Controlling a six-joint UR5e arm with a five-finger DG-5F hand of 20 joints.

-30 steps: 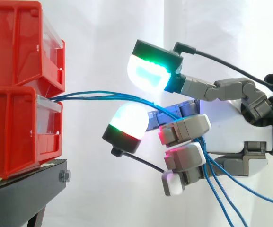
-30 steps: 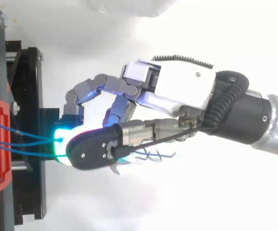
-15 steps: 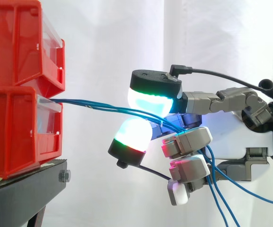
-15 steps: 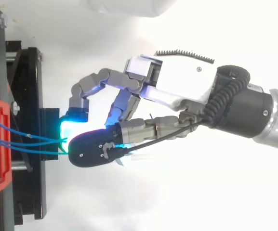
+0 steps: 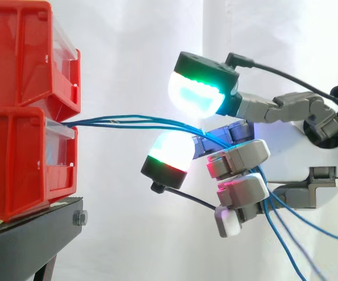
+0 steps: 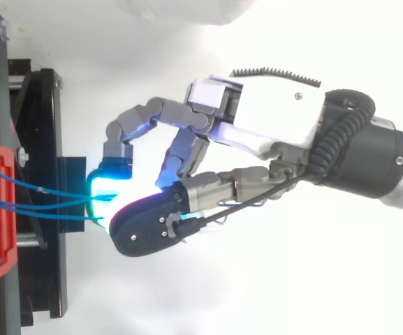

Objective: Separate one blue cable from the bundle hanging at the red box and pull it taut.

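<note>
Your hand [image 5: 294, 158] sits at 3 o'clock in the side view, its fingers curled round the bundle of thin blue cables [image 5: 136, 122]. The bundle leaves the lower red plastic bin [image 5: 16, 164] at 9 o'clock, runs nearly level between the glowing pads [image 5: 195, 93], then hangs toward 5 o'clock.

I saw a white curtain [image 5: 133, 234] behind and a black stand [image 5: 28, 243] at lower left, 1 bolt [image 5: 79, 218] on its corner.
</note>
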